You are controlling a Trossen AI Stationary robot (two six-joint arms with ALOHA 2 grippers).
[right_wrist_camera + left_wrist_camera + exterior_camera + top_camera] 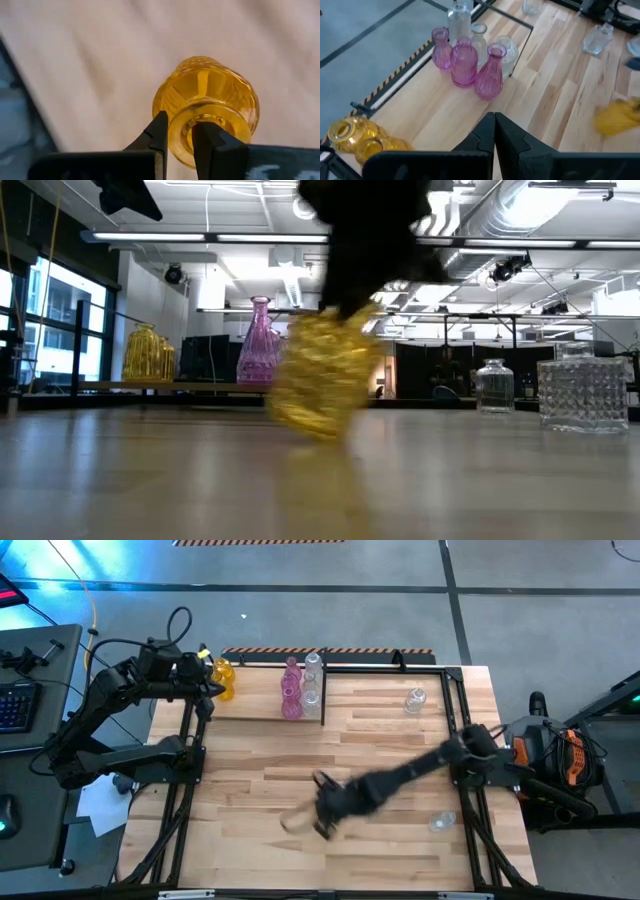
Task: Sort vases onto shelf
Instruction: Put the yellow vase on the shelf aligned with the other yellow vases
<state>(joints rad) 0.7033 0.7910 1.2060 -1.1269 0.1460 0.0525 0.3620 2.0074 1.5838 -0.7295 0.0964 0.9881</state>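
Right gripper [177, 137]: my jaws clamp the rim of the amber vase [207, 102], lower centre of the high view, so it hangs upright for carrying.
Left gripper [494, 131]: jaws together, parked over the shelf's left end.
Shelf [262, 708]: upper centre; yellow vases [222, 678] left, pink vases [291, 692] mid, clear beside the divider.
Obstacles: loose clear vases [441, 822] right; pink cluster stands clear of my approach.
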